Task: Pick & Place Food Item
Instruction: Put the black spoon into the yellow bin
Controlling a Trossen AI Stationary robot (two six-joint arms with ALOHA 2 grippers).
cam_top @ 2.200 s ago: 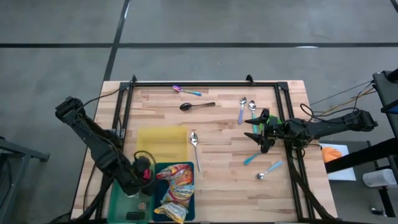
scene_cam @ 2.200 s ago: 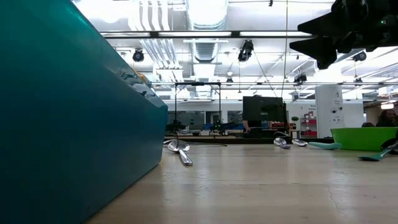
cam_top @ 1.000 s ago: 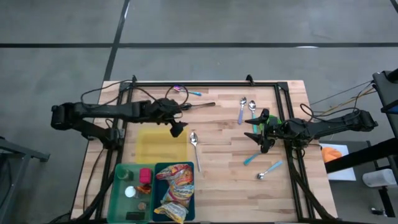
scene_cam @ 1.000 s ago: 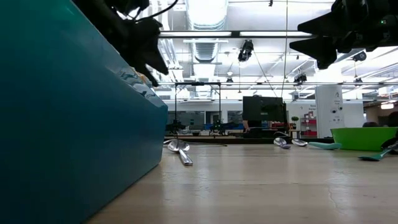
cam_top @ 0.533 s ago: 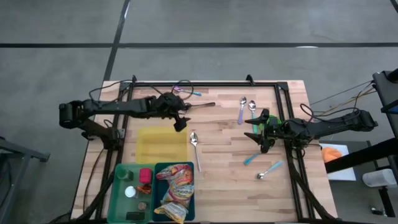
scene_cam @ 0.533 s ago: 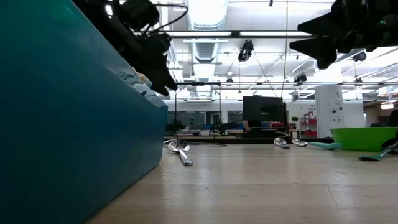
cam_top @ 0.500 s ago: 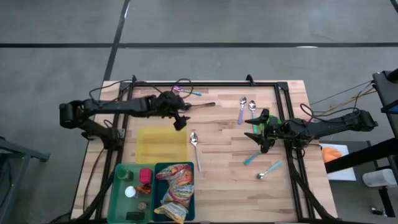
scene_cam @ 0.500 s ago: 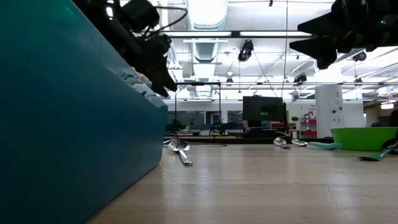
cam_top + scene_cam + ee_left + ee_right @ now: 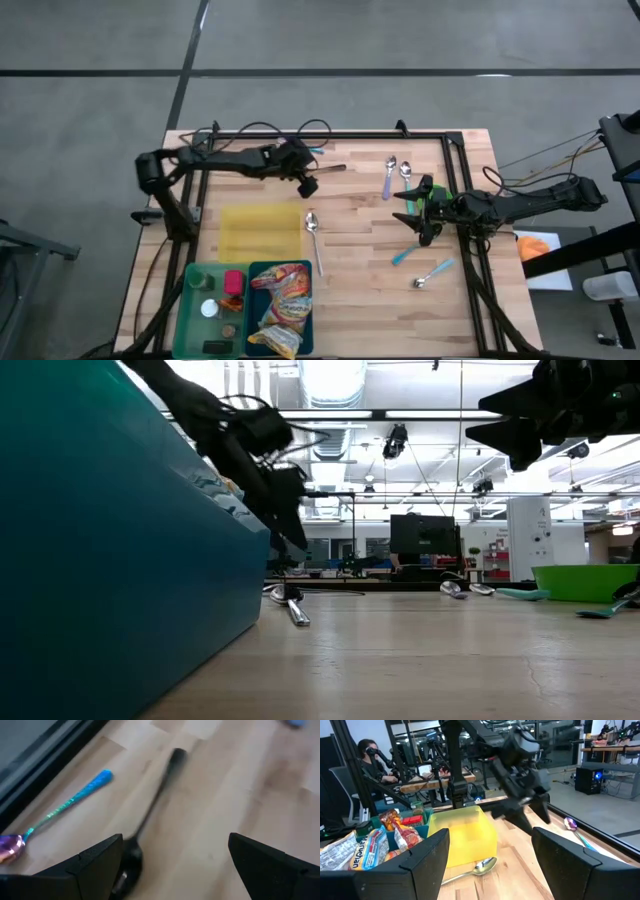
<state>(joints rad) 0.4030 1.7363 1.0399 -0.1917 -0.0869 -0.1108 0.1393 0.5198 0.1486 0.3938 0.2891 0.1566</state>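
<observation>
- The wooden table [image 9: 360, 270] carries a black frame around its edges, with both arms reaching in over it.
- The left arm stretches across the far side of the table; the left gripper [image 9: 306, 183] hangs above the black spoon [image 9: 316, 170], fingers spread wide with nothing between them.
- The right arm reaches in from the right edge; the right gripper [image 9: 412, 211] hovers clear of the wood, fingers likewise wide apart and empty.
- A yellow tray [image 9: 260, 231] sits near the table's left side, empty.
- A teal bin [image 9: 283, 310] at the near edge holds the snack bag [image 9: 282, 305], the food item; a green bin [image 9: 207, 310] stands touching it on the left with small items inside.
- A silver spoon [image 9: 314, 238] lies just beside the yellow tray.
- An iridescent spoon [image 9: 55, 812] lies near the black spoon, by the far rail.
- More spoons [image 9: 396, 172] lie scattered between the grippers and toward the right.
</observation>
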